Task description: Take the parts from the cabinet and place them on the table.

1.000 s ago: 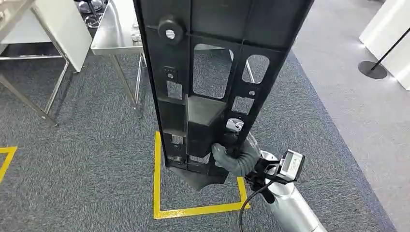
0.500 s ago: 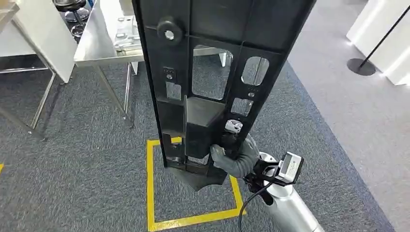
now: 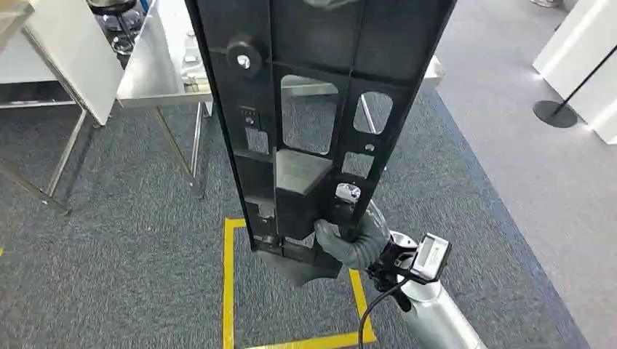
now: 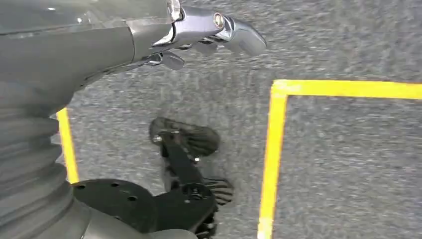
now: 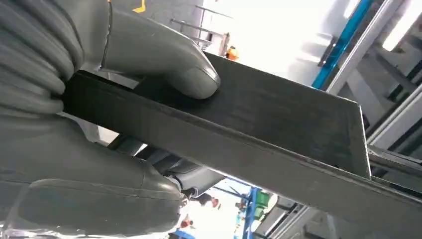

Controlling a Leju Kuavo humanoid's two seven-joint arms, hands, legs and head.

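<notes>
The right hand is clamped on the lower end of a long black plastic panel with rectangular and oval cut-outs, fingers wrapped round its edge beside a boxy block moulded into the panel. In the right wrist view the thick grey thumb presses flat on the panel's dark face. The panel stands nearly upright in the head view, running from the hand toward 12 o'clock and out past the frame's edge; a round black knob sits on it near 11 o'clock. Behind the panel, at 10 to 12 o'clock, stands a shiny steel tabletop on thin legs. Yellow tape lines mark the grey carpet below the hand. The left hand hangs above the carpet, holding nothing, fingers loosely apart.
</notes>
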